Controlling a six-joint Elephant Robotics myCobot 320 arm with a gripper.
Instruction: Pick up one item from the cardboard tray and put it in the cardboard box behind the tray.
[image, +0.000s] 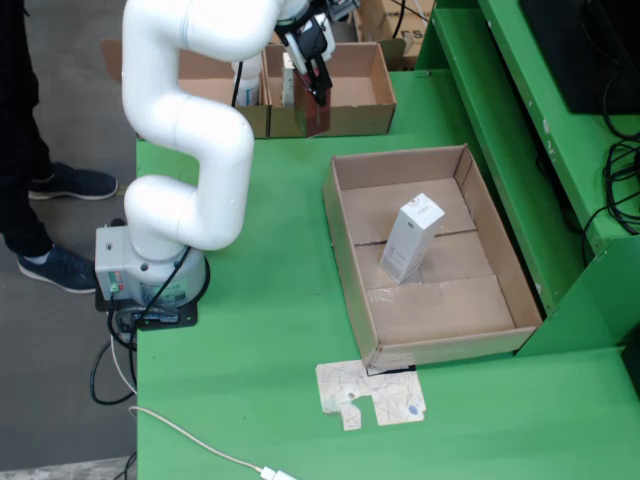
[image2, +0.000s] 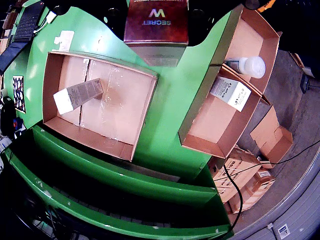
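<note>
Gripper (image: 318, 82) clamped on a dark red carton (image: 312, 115), carton hanging straight below the fingers, just above the front wall of the cardboard box (image: 345, 118). Behind that wall, a bottle (image2: 246, 66) and a white pack (image2: 230, 93). Well short of the box, a white carton (image: 411, 238) lying in the tray (image: 345, 260).

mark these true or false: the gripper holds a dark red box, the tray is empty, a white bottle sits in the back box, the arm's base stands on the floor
1. The gripper holds a dark red box. True: the wrist view shows it clamped, labelled SECRET.
2. The cardboard tray is empty. False: one white carton stands in it.
3. A white bottle sits in the back cardboard box. True, beside a small white box.
4. The arm's base stands on the floor. False: it sits at the edge of the green table.
</note>
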